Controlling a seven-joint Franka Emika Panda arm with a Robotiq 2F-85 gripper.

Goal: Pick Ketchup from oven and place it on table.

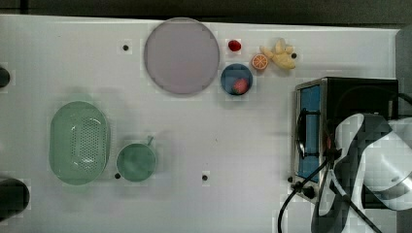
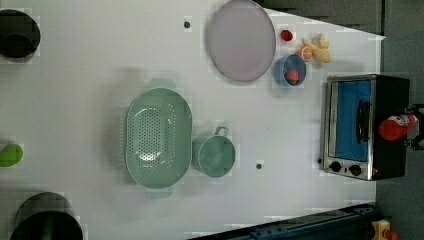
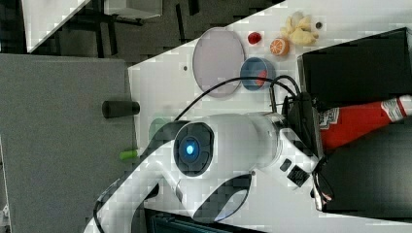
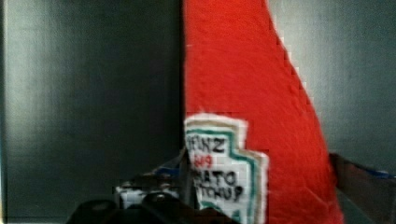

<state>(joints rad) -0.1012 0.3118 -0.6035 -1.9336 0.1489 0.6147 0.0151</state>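
- Ketchup, a red plush bottle with white label (image 2: 396,127), lies on top of the boxy black toaster oven (image 2: 390,100), at the left view's right edge.
- Pincer (image 2: 414,129) straddles it, jaws spread wide, not yet closed.
- Grasping step: next closing, lifting, carrying to the white dotted surface (image 2: 90,90).

Open table (image 1: 204,131) beside oven (image 1: 311,131)

My arm (image 3: 228,145) is glossy white with black joint bands, a glowing blue ring light, and black cables trailing.
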